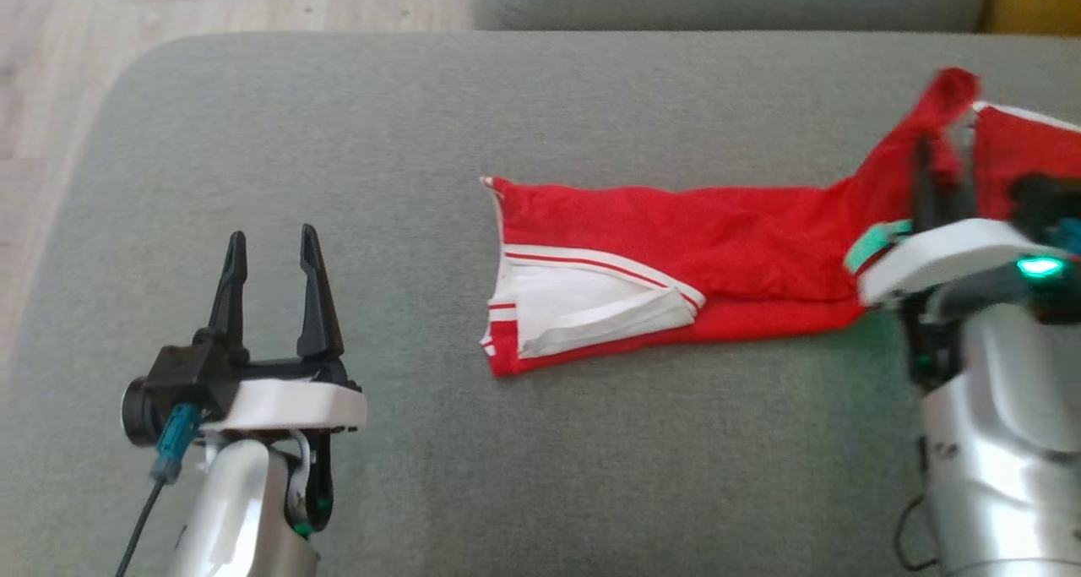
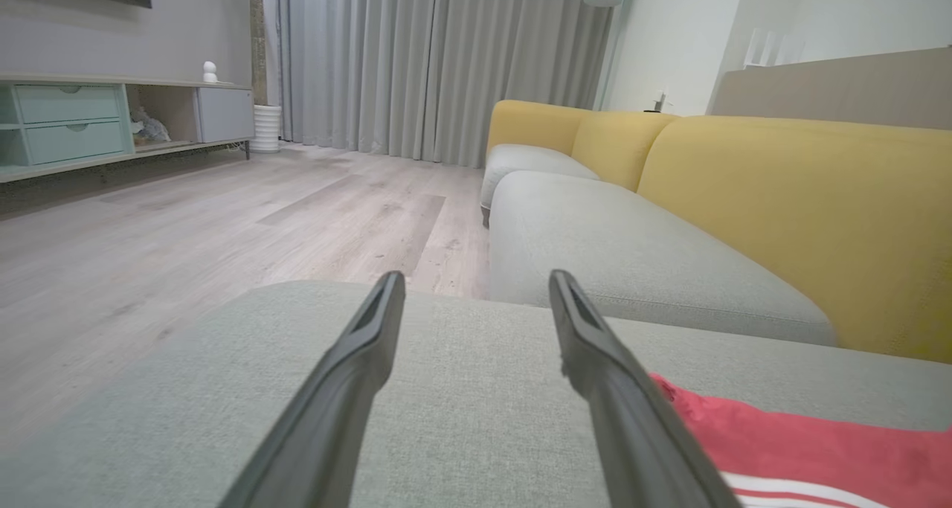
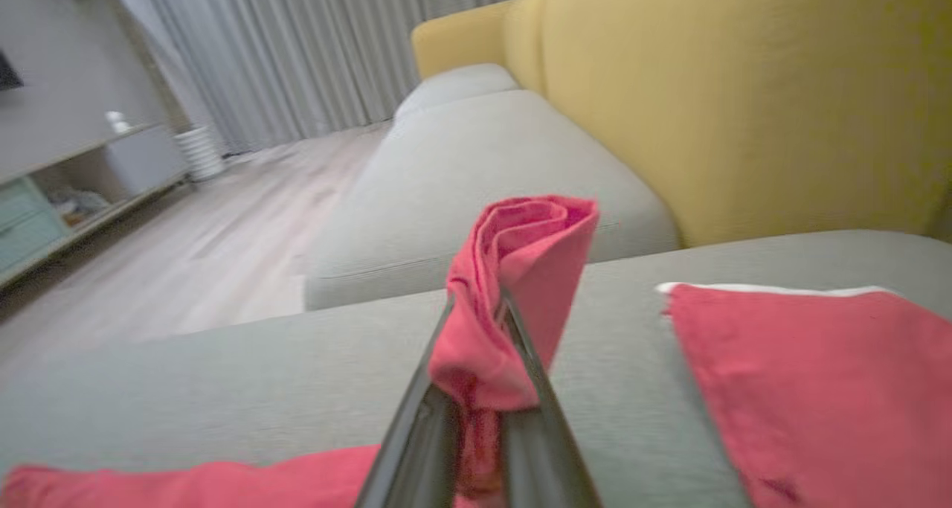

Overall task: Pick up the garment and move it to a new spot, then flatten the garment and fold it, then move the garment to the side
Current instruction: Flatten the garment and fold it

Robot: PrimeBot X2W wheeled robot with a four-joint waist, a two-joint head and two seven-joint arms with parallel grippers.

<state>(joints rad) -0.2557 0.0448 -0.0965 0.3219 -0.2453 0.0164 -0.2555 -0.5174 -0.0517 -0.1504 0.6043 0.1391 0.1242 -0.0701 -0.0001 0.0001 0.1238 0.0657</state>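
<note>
Grey fabric seat cushion (image 1: 405, 121), rounded corner. On it: one red garment (image 1: 726, 239), white striped trim, spread lengthwise right of centre, right end raised off the fabric.

The garment (image 1: 718, 239) is showing thin, smooth cloth; the cushion (image 1: 422, 121) is looking matt and coarse-woven; the floor (image 1: 211, 2), pale wood.

Grey curtains (image 2: 446, 62), pale wood floor (image 2: 223, 210), yellow-backed sofa (image 2: 781, 195)
</note>
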